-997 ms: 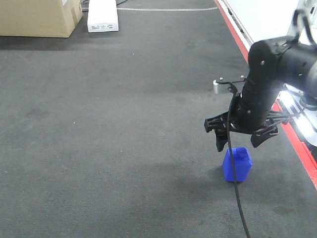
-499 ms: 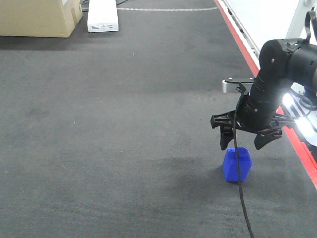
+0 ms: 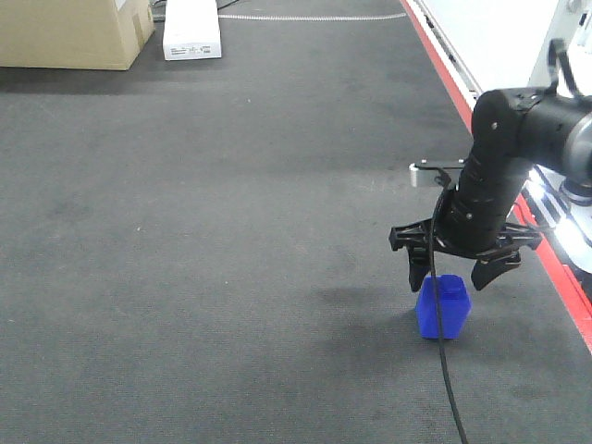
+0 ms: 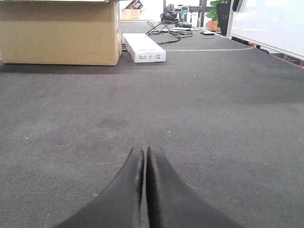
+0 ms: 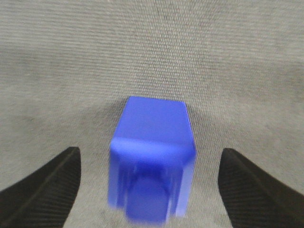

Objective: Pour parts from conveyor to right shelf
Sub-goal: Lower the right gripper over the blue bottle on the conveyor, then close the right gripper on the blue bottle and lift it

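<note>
- Exterior front-facing view shows the conveyor as a wide dark belt that fills almost the whole picture. It gives much free room to the left of the work and in front of it.
- A cardboard box and a white box stand at the far edge, well apart from the work.
- The red strip marks the belt edge near the right arm, so a lift should probably go up first and only then sideways. The right shelf is not seen in any view.
- The right gripper hangs just above the part with its jaws spread wide. A black cable hangs in front of it.
- The left gripper is held high over bare belt, pointing nearly sideways, its jaws pressed together and holding nothing.
- The blue block stands on the belt near the red strip, between the two fingers and touching neither.
- For a good grasp, the gripper should probably come straight down, stay centred, and close on the flat sides below the knob.
</note>
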You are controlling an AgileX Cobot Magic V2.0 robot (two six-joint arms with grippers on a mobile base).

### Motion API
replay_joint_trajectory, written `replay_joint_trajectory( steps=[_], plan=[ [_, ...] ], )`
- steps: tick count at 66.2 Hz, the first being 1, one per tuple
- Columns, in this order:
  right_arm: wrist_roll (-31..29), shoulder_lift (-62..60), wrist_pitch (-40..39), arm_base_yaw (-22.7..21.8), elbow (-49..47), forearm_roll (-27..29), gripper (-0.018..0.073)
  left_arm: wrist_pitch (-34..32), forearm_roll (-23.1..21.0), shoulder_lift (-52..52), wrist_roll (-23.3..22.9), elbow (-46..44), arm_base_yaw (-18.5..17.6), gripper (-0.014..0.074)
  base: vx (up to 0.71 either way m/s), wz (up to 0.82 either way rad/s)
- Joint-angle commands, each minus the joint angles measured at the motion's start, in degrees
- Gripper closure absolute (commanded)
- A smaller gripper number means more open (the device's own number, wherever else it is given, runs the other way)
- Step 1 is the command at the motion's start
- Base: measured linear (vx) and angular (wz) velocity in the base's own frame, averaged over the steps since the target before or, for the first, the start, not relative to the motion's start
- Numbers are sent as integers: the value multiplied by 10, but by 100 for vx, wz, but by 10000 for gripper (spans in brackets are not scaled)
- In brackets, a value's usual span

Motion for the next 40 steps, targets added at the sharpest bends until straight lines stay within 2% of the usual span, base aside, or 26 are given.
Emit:
replay_joint_trajectory(
  steps=[1,19,26,32,40],
  plan=[
    [-6,-17,25,-1,-15,-1,-5,-45,-5,10,-5,-11,-3,602,0,0],
    [-6,10,27,-1,-15,-1,0,-45,-5,10,-5,-11,-3,602,0,0],
    [-8,15,27,-1,-15,-1,32,-45,-5,10,-5,-11,-3,602,0,0],
    [-8,18,33,-1,-15,-1,99,-45,-5,10,-5,-11,-3,602,0,0],
    [-8,20,36,-1,-15,3,278,-45,-5,10,-5,-11,-3,602,0,0]
  ],
)
